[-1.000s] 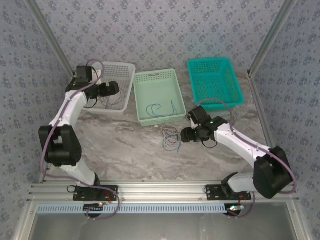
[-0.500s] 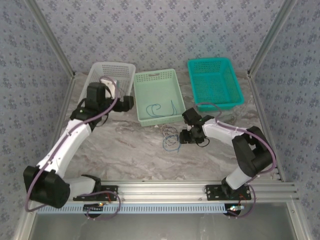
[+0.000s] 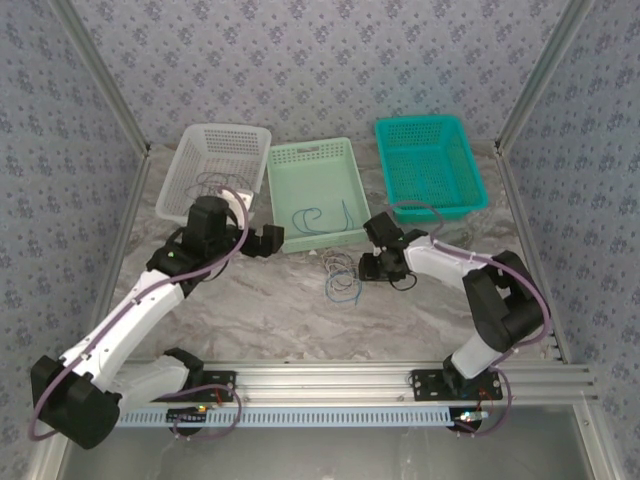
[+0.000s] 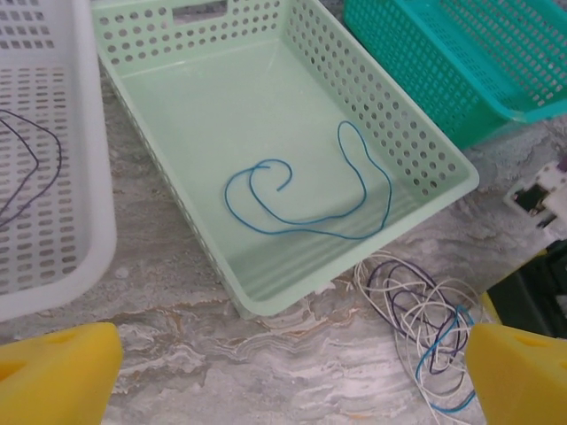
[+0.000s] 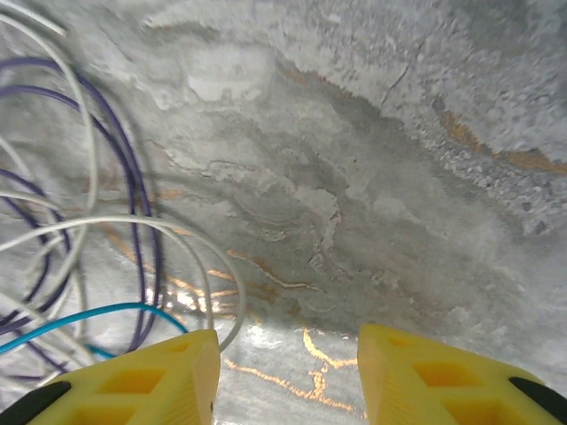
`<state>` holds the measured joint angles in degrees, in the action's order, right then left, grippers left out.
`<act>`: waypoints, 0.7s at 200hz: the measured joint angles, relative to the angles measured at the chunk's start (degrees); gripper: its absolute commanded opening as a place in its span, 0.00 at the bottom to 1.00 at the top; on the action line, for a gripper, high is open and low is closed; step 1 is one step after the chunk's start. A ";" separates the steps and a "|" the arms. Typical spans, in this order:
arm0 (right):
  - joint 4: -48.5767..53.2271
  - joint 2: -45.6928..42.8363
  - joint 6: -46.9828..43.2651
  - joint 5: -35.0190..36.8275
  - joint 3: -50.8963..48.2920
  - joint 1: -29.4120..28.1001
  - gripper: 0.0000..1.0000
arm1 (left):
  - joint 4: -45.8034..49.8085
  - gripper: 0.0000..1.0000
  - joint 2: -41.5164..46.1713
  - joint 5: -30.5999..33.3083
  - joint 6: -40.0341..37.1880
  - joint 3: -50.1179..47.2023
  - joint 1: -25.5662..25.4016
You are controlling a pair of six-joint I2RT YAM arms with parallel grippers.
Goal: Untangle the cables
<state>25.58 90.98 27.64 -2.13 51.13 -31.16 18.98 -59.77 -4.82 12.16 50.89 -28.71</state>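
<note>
The tangled cables (image 3: 342,279) lie on the marble table just in front of the light green basket (image 3: 300,160): white, purple-grey and blue wires looped through each other (image 4: 423,320). A separate blue cable (image 4: 301,190) lies inside that basket. My right gripper (image 3: 366,268) sits low at the tangle's right edge, open. Bare table shows between its yellow fingers (image 5: 142,381), and a white loop (image 5: 124,219) ends by the left one. My left gripper (image 3: 276,239) hovers wide open by the green basket's front left corner, left of the tangle, holding nothing (image 4: 288,390).
A white basket (image 3: 190,165) at the back left holds a thin purple wire (image 4: 40,155). A teal basket (image 3: 470,170) stands at the back right. Grey marble table spreads in front of the baskets, with metal frame posts at both sides.
My left arm has swung from over the white basket to the green basket's front left corner. My right gripper's jaws have narrowed and it has edged closer to the tangle.
</note>
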 measured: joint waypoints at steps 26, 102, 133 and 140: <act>-0.17 -2.40 0.07 -0.02 0.04 0.00 0.49 | -0.07 0.99 0.09 0.20 -0.04 -1.62 -1.86; -0.74 3.58 0.04 0.13 1.97 0.00 0.46 | -2.51 0.99 0.09 0.24 0.46 -2.73 -4.85; -1.62 3.98 0.09 0.87 1.97 -0.11 0.40 | -2.54 0.99 0.09 0.42 0.59 -3.08 -4.85; -1.88 4.20 0.09 1.03 1.97 -0.13 0.37 | -2.54 0.99 0.09 0.44 0.59 -3.13 -4.85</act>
<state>23.70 95.18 27.73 -1.10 53.10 -31.29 16.45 -59.68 -4.38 12.75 47.77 -33.56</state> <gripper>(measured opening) 0.408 0.985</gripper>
